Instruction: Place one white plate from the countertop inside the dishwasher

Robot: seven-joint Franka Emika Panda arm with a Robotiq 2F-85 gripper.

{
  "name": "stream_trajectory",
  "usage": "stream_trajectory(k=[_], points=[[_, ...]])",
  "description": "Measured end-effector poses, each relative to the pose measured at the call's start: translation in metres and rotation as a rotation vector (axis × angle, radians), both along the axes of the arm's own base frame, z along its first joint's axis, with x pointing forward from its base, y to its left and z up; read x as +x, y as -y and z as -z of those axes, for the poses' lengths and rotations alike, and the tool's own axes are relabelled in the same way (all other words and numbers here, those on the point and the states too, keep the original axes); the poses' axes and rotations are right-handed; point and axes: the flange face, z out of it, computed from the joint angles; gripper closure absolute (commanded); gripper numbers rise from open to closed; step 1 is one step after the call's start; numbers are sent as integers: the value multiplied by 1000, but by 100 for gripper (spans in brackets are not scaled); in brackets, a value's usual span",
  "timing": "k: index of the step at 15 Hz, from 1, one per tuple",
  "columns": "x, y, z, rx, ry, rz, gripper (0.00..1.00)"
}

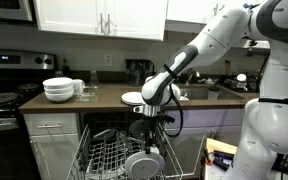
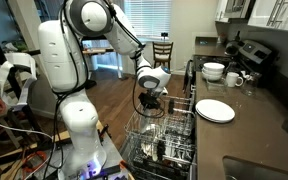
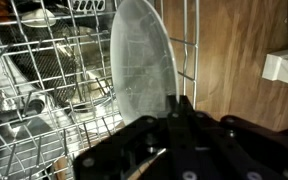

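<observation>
The pincer (image 3: 180,108) is clamped narrow on the rim of the plate (image 3: 142,66), which stands on edge and reaches straight out ahead of the fingertips in the wrist view. Under and to one side of the pincer lies the grey wire rack (image 3: 44,95) of the open dishwasher (image 1: 104,150); to the other side of it the wooden floor (image 3: 239,40) shows, so the plate hangs near the rack's outer edge, not over its middle. Whether the far edge of the plate already touches a wire I cannot tell.

The countertop (image 2: 269,125) sits well behind and above the pincer, with a small stack of spare plates (image 2: 215,110) lying flat on it and the bowls (image 2: 213,71) farther back; neither is in play.

By my reading the carry is done and the step in hand is the lowering into the rack. The next move calls for lining the plate's edge up with a gap between two prongs directly below the pincer, keeping it upright, then easing down until the wires bear it. Only then should the fingers part, and the pincer should lift straight up so it does not drag the plate over
</observation>
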Motion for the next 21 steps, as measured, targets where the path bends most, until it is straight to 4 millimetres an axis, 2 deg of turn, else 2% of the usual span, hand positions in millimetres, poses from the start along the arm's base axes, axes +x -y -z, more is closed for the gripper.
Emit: stream_trajectory(k=[8,14,21], points=[[1,7,20,-10,-3,-30,98],[0,16,50,-7,-38,-60,98],[17,21,63,3,-43,-60,98]])
